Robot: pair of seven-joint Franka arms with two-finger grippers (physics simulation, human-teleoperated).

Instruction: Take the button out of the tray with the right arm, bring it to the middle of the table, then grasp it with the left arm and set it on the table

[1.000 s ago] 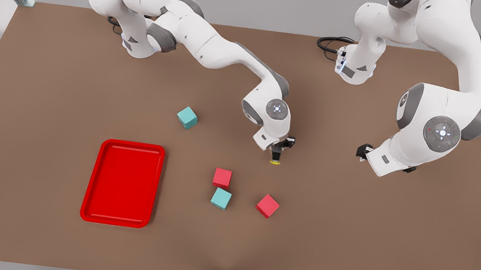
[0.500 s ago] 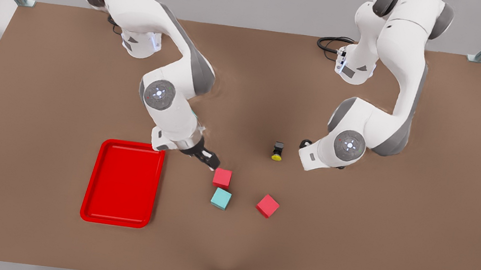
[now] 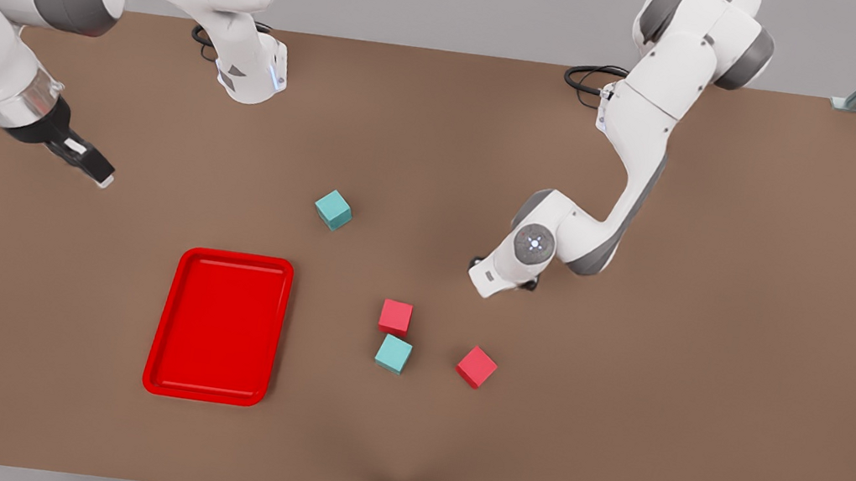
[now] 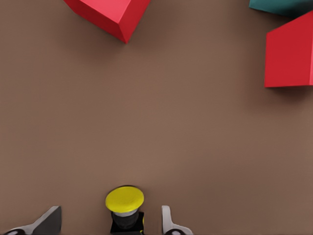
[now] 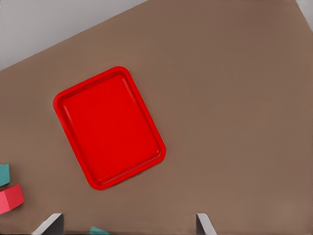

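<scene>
The button (image 4: 125, 203), a yellow cap on a dark base, stands on the brown table (image 4: 195, 147). My left gripper (image 4: 109, 216) is open around it, one finger (image 4: 49, 223) on each side with a gap to the button. In the front view the left arm's white hand (image 3: 502, 273) is low over the table's middle and hides the button. The red tray (image 3: 220, 324) holds nothing and also appears in the right wrist view (image 5: 110, 127). My right gripper (image 3: 93, 165) hangs open, high at the front view's far left, away from the tray.
A red cube (image 3: 395, 316) and a teal cube (image 3: 393, 352) sit together just in front of the left hand. Another red cube (image 3: 476, 367) lies to their right. A second teal cube (image 3: 333, 209) sits behind the tray. Two red cubes (image 4: 110, 14) (image 4: 291, 51) lie ahead of the left gripper.
The right arm left the button on the table, then swung past the tray to the front view's far left. The left arm moved in and came down over the button.
</scene>
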